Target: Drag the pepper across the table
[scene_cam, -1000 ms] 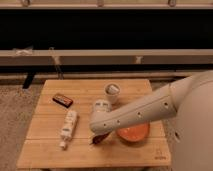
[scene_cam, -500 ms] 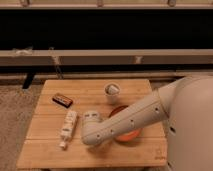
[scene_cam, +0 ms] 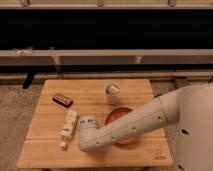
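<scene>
The arm [scene_cam: 131, 128] reaches in from the right and lies low across the front half of the table [scene_cam: 46, 153]. Its rounded end stops just right of the white bottle [scene_cam: 68, 125], close to it but apparently not touching. The gripper hangs somewhere under that rounded end, pointing down at the wood and hidden by the arm. Its jaws stand wide apart, so it is open and not pinched on anything as slim as a pepper. The pepper cannot be seen on any bare slat. It is not left of the bottle, and not behind it, where the dark bar [scene_cam: 62, 100] lies to the left and the cup [scene_cam: 112, 92] to the right. It is not in front of the bottle along the near edge either. My judgement is that it lies beneath the arm's end, immediately right of the bottle and more or less straight under the gripper. If so, the coming move turns on a short vertical gap, not a sideways reach. The pepper's long axis cannot be told while it is covered, so I cannot say whether the jaws stand across it or along it. With only one arm, there is no question of which is nearer. The orange bowl [scene_cam: 118, 115], further right of the bottle, is partly covered by the forearm. That crowds any drag toward that side.
</scene>
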{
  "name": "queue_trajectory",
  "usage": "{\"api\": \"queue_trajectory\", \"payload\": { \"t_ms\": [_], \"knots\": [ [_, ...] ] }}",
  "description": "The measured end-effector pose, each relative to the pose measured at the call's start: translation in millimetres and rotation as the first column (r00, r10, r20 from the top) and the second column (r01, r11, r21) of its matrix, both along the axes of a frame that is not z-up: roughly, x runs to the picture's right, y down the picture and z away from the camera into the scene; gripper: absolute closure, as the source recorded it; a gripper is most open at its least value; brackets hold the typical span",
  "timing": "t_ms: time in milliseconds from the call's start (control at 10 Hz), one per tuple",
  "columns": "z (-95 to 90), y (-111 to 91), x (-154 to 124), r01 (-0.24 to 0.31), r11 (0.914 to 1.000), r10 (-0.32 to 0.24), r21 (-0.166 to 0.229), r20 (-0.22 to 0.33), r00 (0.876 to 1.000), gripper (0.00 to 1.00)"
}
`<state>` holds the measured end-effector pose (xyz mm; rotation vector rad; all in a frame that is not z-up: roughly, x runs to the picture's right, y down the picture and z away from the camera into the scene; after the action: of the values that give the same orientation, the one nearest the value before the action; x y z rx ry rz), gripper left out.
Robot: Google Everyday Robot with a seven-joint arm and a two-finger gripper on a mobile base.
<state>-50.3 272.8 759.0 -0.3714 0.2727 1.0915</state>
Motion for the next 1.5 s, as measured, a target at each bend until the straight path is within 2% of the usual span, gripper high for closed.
{"api": "queue_trajectory", "payload": {
  "t_ms": [300,500,900,1300,1500],
  "knots": [
    [-15.3,-15,5,-0.011,0.9985,0.01,0.053,0.023,1.0,0.2],
    [-21.4,-21,9,-0.023,0.9978,0.021,0.062,0.036,0.999,0.2],
    [-21.8,-18,5,-0.03,0.9994,0.029,0.018,0.07,0.997,0.2],
    [-17.6,-5,-17,0.014,0.9996,-0.012,-0.024,0.097,0.995,0.2],
    [-12.4,-4,-25,0.033,0.9991,-0.031,-0.026,0.099,0.995,0.2]
  ]
}}
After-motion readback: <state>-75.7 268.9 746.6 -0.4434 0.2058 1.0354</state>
